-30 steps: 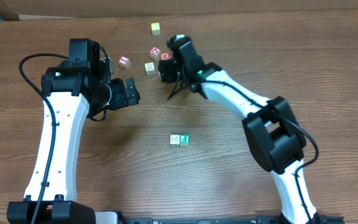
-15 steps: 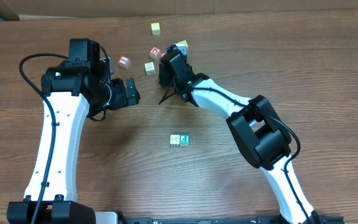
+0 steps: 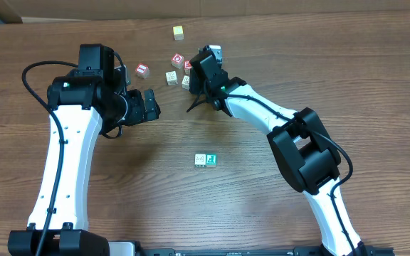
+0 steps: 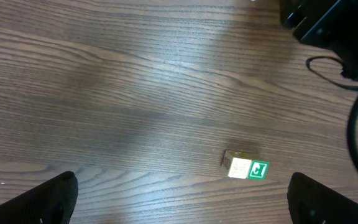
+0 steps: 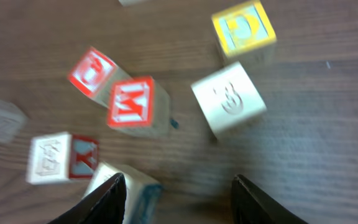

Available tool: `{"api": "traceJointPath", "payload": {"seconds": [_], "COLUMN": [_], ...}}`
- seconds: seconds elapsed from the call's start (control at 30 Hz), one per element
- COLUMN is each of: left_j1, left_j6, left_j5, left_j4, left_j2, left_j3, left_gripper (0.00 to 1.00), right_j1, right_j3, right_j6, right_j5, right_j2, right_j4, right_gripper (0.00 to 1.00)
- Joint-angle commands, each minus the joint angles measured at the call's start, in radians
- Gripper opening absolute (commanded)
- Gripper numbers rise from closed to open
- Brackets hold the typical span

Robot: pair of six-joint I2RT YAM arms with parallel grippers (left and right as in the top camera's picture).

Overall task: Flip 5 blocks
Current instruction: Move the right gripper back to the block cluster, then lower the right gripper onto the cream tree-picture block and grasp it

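Most of the blocks crowd the upper middle of the overhead view. The yellowish block lies alone nearest the top edge. Below it are the red D block and the red M block, close together. The red-faced block sits apart to their left, and a pale block lies just below the D. The right tool hangs right over this crowd. Its black body hides the desk just right of the M, so its fingers cannot be seen from above. The other two blocks lie well apart from the crowd at the centre of the frame: the green block and a whitish block, side by side and touching. The left tool is left of the crowd, over bare desk.

The right wrist view, though blurred, shows what the overhead view hides. The right tool has its fingers partly apart at the bottom edge, with bare wood between them and nothing clamped. A bluish-sided block lies right by the finger at lower left; whether they touch I cannot tell. Above are the M block, a block with a 3, a yellow block with a blue face at upper right, and a pale block with a red side at left.

In the left wrist view the left tool is spread to its widest and empty, its fingers in the two bottom corners. The green block and whitish block lie lower right of centre. The right arm and its cable fill the upper right corner.
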Motion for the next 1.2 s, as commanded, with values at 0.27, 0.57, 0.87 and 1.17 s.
{"api": "traceJointPath", "payload": {"seconds": [0.27, 0.57, 0.87, 1.17], "left_j1": [0.002, 0.002, 0.002, 0.002], "left_j6": [0.001, 0.001, 0.001, 0.001], "left_j5": [-0.004, -0.004, -0.004, -0.004], "left_j4": [0.003, 0.003, 0.003, 0.003], "left_j2": [0.004, 0.004, 0.004, 0.004], "left_j3": [0.023, 0.023, 0.023, 0.023], "left_gripper": [1.0, 1.0, 1.0, 1.0], "right_j1": [0.049, 0.047, 0.012, -0.023], "right_j3": [-0.002, -0.002, -0.001, -0.001], "right_j6": [0.032, 0.056, 0.051, -0.092], "right_j5": [0.006, 0.006, 0.04, -0.041], "right_j2": [0.035, 0.092, -0.039, -0.219], "right_j4": [0.116, 0.107, -0.069, -0.256], "right_gripper": [0.56, 0.56, 0.46, 0.58]}}
